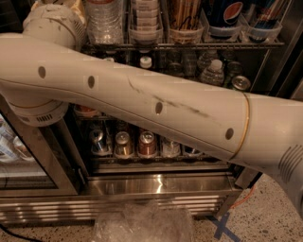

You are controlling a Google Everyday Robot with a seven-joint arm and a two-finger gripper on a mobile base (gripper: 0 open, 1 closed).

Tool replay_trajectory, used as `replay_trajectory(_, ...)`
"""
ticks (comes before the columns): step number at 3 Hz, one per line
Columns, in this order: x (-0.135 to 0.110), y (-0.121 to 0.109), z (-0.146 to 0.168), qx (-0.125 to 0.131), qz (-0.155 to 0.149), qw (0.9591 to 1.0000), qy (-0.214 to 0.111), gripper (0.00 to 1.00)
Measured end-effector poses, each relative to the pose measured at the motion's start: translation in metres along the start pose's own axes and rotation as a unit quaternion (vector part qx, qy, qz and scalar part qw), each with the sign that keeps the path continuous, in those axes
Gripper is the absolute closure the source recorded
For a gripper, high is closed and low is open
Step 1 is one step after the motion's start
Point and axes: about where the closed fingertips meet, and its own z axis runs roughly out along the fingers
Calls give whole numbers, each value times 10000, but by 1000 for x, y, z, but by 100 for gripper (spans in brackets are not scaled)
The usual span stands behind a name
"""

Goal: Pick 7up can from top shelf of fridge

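My big beige arm (pixel 156 108) crosses the whole view in front of the open fridge (pixel 156 186). The gripper is out of view, past the arm's joint (pixel 52 23) at the top left. The top shelf (pixel 189 46) is a wire rack along the top edge, with clear trays (pixel 144 33), a clear bottle (pixel 104 19), a tall can (pixel 184 14) and blue Pepsi cans (pixel 227 12). I see no 7up can; it is hidden or out of view.
A lower rack holds several cans (pixel 147 144) seen from above. Water bottles (pixel 213 71) and a can lid (pixel 241 82) sit on the middle rack. The glass door (pixel 19 156) stands at left. Crumpled clear plastic (pixel 142 222) and a blue tape cross (pixel 222 228) lie on the floor.
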Motion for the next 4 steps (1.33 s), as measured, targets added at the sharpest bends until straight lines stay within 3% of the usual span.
replay_trajectory(2,-59,-6,-9,-157,24,9979,-634,100)
replay_trajectory(3,-67,1,-28,-557,201,9961,-653,100)
replay_trajectory(4,-50,8,-57,-1107,557,9916,-357,100)
